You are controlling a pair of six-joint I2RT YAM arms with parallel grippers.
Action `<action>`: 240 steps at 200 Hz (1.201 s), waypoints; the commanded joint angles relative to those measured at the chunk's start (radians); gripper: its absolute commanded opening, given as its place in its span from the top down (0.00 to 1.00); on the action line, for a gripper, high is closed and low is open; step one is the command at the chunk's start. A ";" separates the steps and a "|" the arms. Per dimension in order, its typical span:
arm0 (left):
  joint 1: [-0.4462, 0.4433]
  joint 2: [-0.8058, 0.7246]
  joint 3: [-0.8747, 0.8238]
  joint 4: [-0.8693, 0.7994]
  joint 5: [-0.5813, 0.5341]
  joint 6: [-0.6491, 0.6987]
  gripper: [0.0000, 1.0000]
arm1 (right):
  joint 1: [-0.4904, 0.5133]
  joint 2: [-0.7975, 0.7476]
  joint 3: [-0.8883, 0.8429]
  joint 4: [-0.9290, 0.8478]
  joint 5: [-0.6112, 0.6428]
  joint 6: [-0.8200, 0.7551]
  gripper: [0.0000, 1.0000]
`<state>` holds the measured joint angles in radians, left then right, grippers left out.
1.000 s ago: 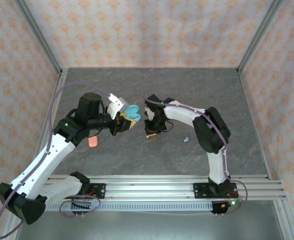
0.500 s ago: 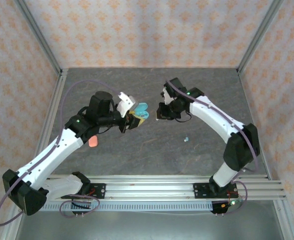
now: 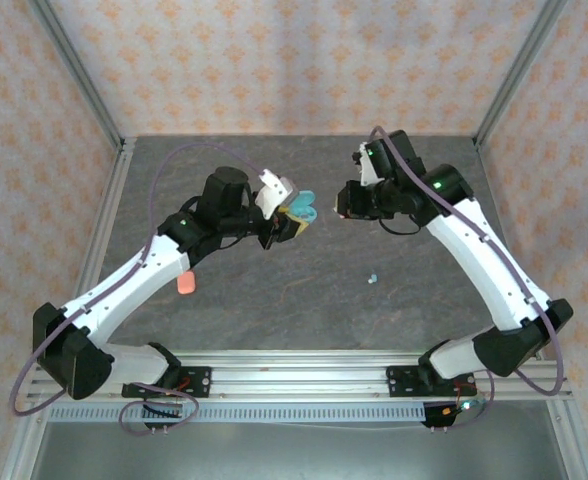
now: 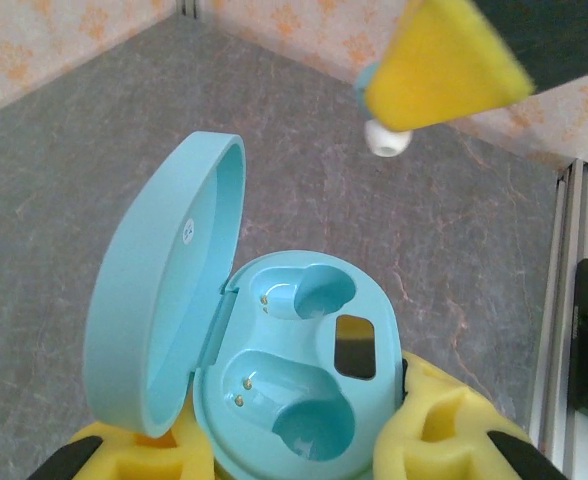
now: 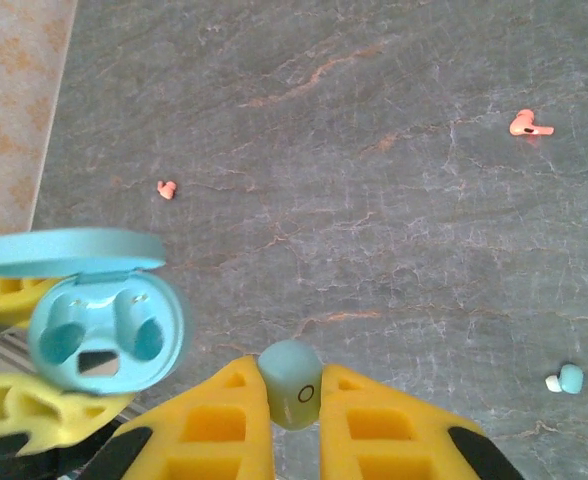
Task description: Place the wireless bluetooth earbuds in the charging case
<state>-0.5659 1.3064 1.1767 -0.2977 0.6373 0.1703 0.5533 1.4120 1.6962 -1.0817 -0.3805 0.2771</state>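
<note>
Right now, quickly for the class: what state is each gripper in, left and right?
Left gripper: shut on the open light blue charging case.
Right gripper: shut on a light blue earbud.

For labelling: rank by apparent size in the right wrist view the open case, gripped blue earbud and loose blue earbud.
1. open case
2. gripped blue earbud, inflated by nearness
3. loose blue earbud
</note>
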 commanded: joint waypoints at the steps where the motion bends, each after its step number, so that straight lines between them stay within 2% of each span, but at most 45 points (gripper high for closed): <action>1: -0.016 0.006 0.042 0.064 -0.011 0.032 1.00 | -0.004 -0.030 0.048 -0.050 0.002 0.029 0.86; 36: -0.020 -0.001 0.034 0.098 -0.015 0.035 1.00 | 0.014 0.003 0.123 -0.035 -0.078 0.081 0.86; 74: -0.022 0.004 0.052 0.080 -0.016 0.043 1.00 | 0.075 0.048 0.196 -0.043 -0.089 0.073 0.86; 240: -0.032 0.013 0.065 0.084 -0.034 0.047 1.00 | 0.133 0.096 0.166 -0.003 -0.107 0.054 0.86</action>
<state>-0.5831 1.3140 1.2037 -0.2489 0.6193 0.2039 0.6785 1.5017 1.8675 -1.1130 -0.4801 0.3370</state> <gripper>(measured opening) 0.250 0.146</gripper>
